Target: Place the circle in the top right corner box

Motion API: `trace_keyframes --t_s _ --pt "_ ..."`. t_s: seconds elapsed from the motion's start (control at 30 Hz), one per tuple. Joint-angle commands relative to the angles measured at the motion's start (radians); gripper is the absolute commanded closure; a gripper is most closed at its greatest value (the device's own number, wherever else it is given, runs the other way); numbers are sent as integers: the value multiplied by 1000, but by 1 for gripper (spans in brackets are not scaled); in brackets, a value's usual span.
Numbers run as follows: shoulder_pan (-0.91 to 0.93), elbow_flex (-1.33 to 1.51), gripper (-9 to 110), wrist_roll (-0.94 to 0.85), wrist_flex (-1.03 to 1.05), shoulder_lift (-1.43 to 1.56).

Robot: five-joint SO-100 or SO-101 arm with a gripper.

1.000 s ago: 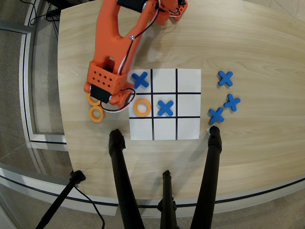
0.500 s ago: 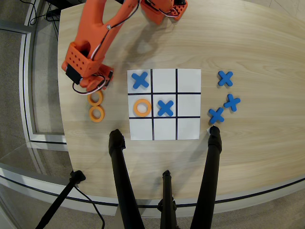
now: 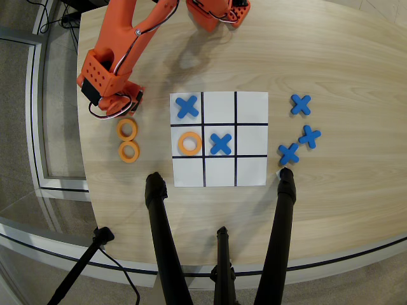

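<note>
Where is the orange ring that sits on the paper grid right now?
In the overhead view, the orange ring lies in the grid's middle-left cell, below one blue X.

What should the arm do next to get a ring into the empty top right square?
Probably lower the pincer onto the nearer orange ring just below it in the overhead view. It seems to carry nothing, two rings lie off the paper, and the top right box is blank.

In the overhead view, the paper grid (image 3: pixel 251 170) lies mid-table, with an X (image 3: pixel 187 107) in its upper-left cell, a ring (image 3: pixel 189 143) in the middle-left cell and another X (image 3: pixel 220 143) in the centre. Two spare rings (image 3: pixel 127 129) (image 3: pixel 129 151) lie left of the grid, just below the gripper (image 3: pixel 121 107). Three X pieces (image 3: pixel 301 104) (image 3: pixel 310 135) (image 3: pixel 288 153) lie right of it
</note>
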Motion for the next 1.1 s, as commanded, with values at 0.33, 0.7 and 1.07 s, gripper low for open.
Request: trace_keyframes --t_s 0.33,0.7,1.07 --pt "-69 -43 102 29 198 259" --pt "-540 210 102 301 311 765" --pt "-802 -55 102 663 80 430"
